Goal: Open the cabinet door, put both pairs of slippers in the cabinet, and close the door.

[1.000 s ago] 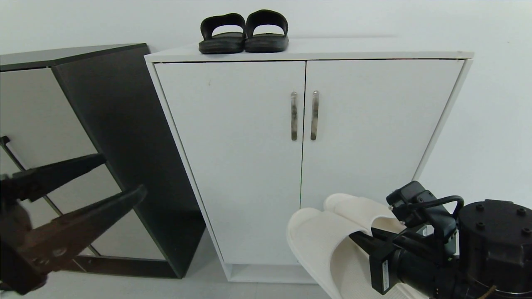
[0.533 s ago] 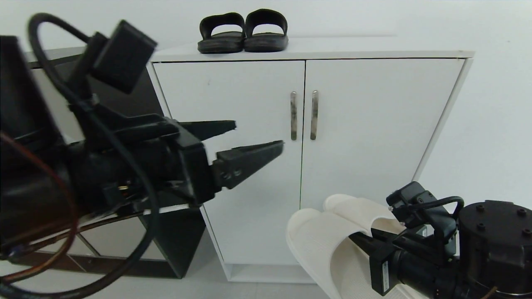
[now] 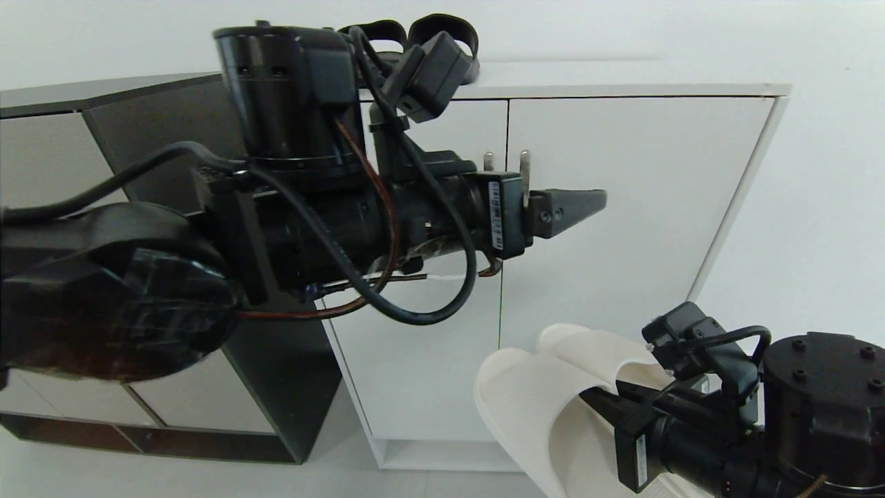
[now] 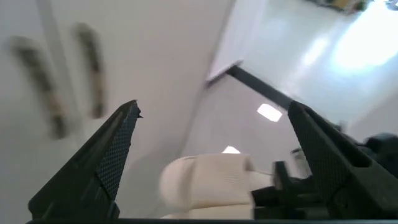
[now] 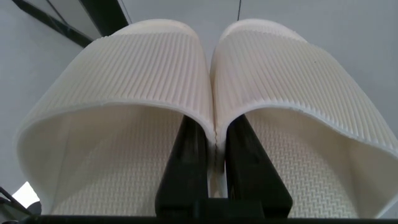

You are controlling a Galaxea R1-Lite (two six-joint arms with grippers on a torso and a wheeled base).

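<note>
The white cabinet (image 3: 622, 207) has both doors closed. My left gripper (image 3: 561, 207) hangs in front of the right door, level with the two metal handles (image 3: 525, 162). It is open, its fingers (image 4: 106, 162) spread wide with nothing between them. The handles (image 4: 92, 68) lie off to one side of it. Low on the right, my right gripper (image 3: 596, 399) is shut on the pair of white slippers (image 3: 539, 394), pinching their adjoining inner walls (image 5: 214, 118). The black slippers (image 3: 449, 28) stand on the cabinet top, half hidden behind my left arm.
A dark cabinet (image 3: 166, 124) with grey panels stands against the white cabinet's left side. A white wall (image 3: 830, 207) lies to the right. Pale floor (image 3: 242, 481) runs along the front.
My left arm has swung up from the lower left and across the cabinet front to the handles, its gripper still open. The right arm and the white slippers have kept still.
</note>
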